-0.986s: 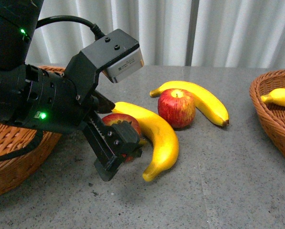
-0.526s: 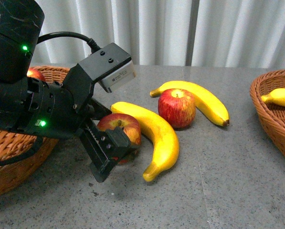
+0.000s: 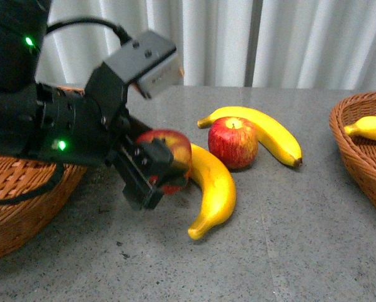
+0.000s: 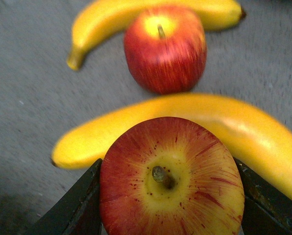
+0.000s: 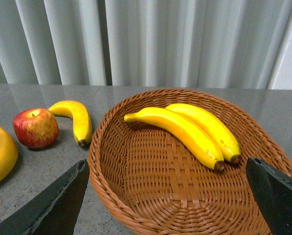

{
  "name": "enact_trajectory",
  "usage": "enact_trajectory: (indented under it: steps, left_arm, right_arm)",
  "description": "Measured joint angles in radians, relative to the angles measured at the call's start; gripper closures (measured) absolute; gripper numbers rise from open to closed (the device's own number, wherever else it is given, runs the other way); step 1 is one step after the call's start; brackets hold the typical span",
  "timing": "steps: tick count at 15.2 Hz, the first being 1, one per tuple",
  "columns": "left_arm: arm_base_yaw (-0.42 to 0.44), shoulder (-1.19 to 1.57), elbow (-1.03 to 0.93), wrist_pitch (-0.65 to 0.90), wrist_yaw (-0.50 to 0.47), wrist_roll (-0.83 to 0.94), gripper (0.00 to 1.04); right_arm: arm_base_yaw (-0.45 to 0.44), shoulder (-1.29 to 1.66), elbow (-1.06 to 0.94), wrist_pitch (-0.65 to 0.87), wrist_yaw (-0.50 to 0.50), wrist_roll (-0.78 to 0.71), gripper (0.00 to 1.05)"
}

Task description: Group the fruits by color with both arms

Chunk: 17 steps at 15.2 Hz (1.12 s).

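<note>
The glossy apple, clamped by the left gripper, could be squeezed out and dropped, or the banana beside it knocked.

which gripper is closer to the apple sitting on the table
Left. The left gripper, jaws shut on a second apple, is just across the near banana from the table apple. The right gripper, open, is off by the basket, well away from it.

You've got an apple wedged between the two black fingers, stem facing the camera. Just beyond it a banana lies across the grey counter. Past that sit a second apple and another banana.
</note>
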Motion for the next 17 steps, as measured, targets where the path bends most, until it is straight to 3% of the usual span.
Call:
enact_trajectory:
  steps: [3,6,8,11,13,14,15,17]
  left_arm:
    - [0.002,-0.200,-0.015,0.134,-0.087,-0.087,0.38]
    - [0.064,-0.378,-0.124,0.189,-0.364,-0.272,0.38]
    - [0.125,-0.452,-0.213,0.155,-0.483,-0.376,0.38]
    - [0.208,-0.478,-0.299,0.153,-0.552,-0.507,0.38]
    - [0.222,-0.445,-0.335,0.147,-0.529,-0.560,0.38]
    - [0.219,-0.431,-0.336,0.147,-0.523,-0.583,0.36]
    - [0.202,-0.434,-0.342,0.157,-0.534,-0.586,0.22]
    - [0.169,-0.462,-0.344,0.158,-0.544,-0.594,0.05]
  right_arm:
    - [0.000,0.000,0.000,0.000,0.000,0.000,0.06]
    - [0.000,0.000,0.000,0.000,0.000,0.000,0.06]
    - [0.000,0.000,0.000,0.000,0.000,0.000,0.06]
    - [0.000,0.000,0.000,0.000,0.000,0.000,0.06]
    - [0.000,0.000,0.000,0.000,0.000,0.000,0.06]
    - [0.000,0.000,0.000,0.000,0.000,0.000,0.06]
    - [0.000,0.000,0.000,0.000,0.000,0.000,0.06]
    - [0.000,0.000,0.000,0.000,0.000,0.000,0.06]
